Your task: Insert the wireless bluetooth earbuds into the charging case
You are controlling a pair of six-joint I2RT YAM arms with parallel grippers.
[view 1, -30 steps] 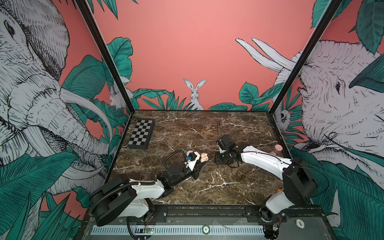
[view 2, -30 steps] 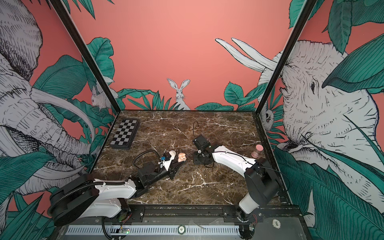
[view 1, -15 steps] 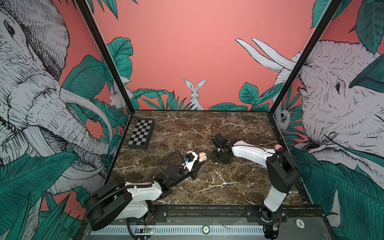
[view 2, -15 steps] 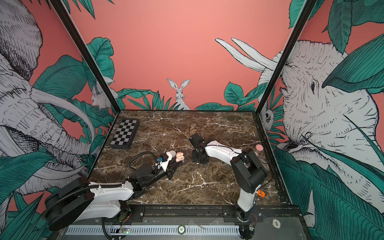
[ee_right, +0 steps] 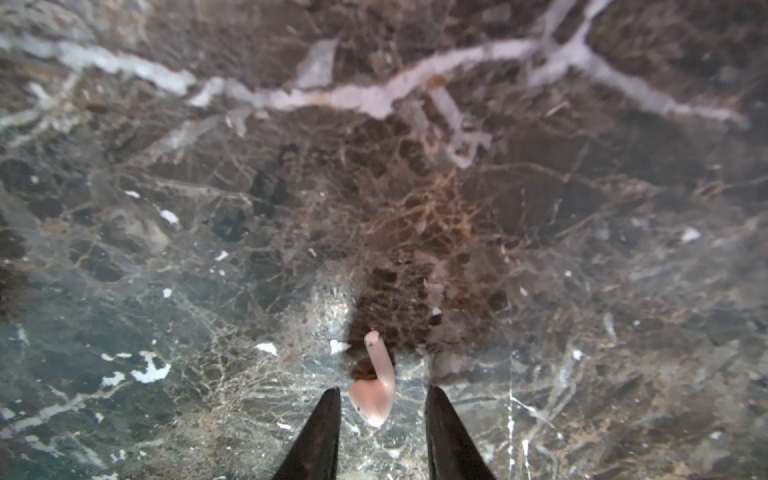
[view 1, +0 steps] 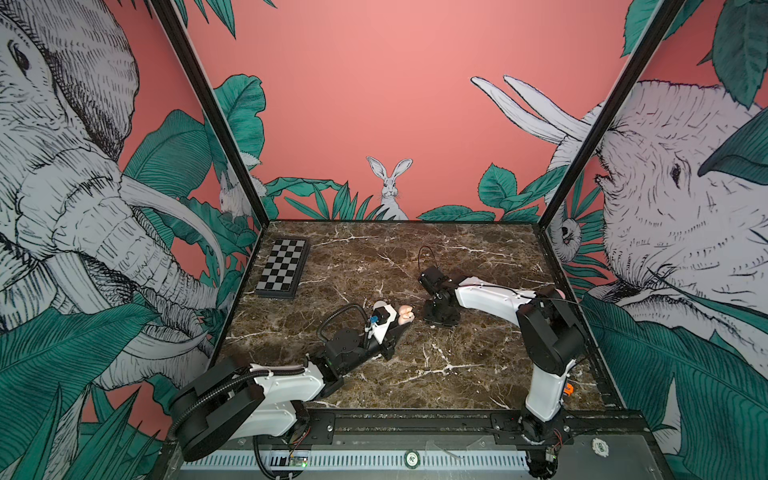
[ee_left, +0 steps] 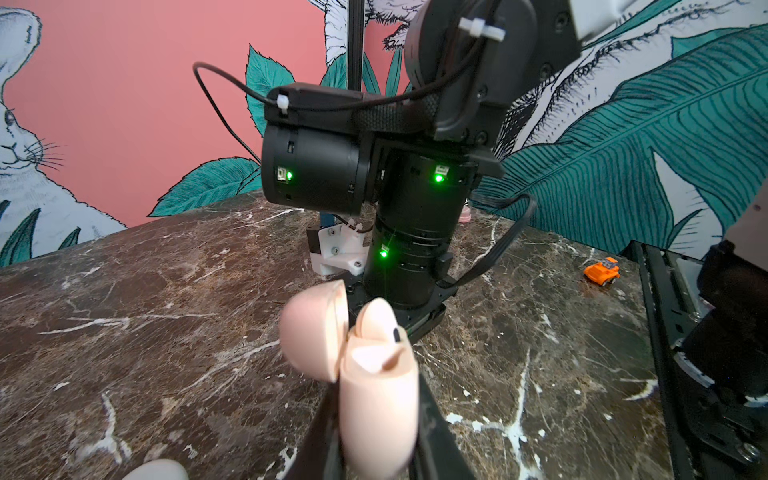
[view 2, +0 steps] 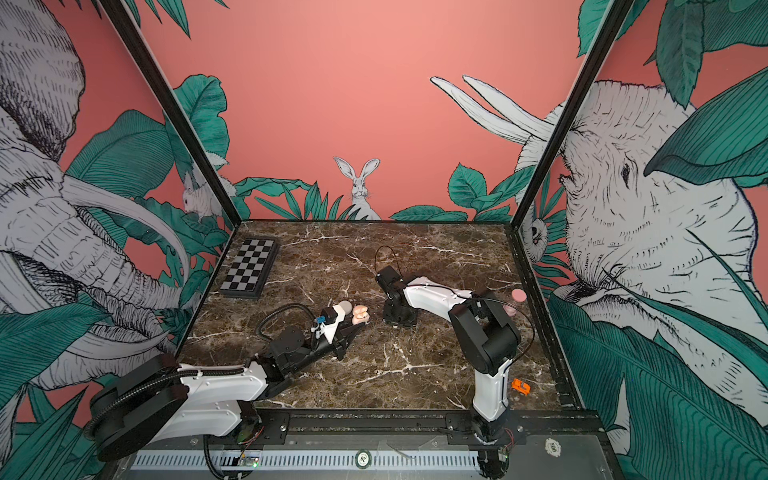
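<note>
My left gripper (ee_left: 376, 449) is shut on the pale pink charging case (ee_left: 378, 399), held high over the marble. Its lid (ee_left: 311, 332) is swung open, and one earbud (ee_left: 380, 322) sits in the case. In both top views the case (view 1: 405, 314) (view 2: 359, 314) is left of my right gripper (view 1: 440, 318) (view 2: 398, 320), which points straight down at the table. In the right wrist view a second pinkish-white earbud (ee_right: 376, 386) lies on the marble between the right gripper's (ee_right: 382, 399) open fingers. There is a gap on each side of the earbud.
A folded chessboard (view 1: 284, 268) (view 2: 249, 268) lies at the back left. A small orange toy car (view 2: 520, 386) (ee_left: 602, 272) sits front right by the right arm's base. A pink round object (view 2: 517, 296) stands at the right edge. A black rail (view 1: 415, 419) borders the front.
The right arm has folded, its elbow swinging back toward its base, while the gripper shifted slightly left and down over the earbud. Its jaws have narrowed. The left arm still holds the case.
</note>
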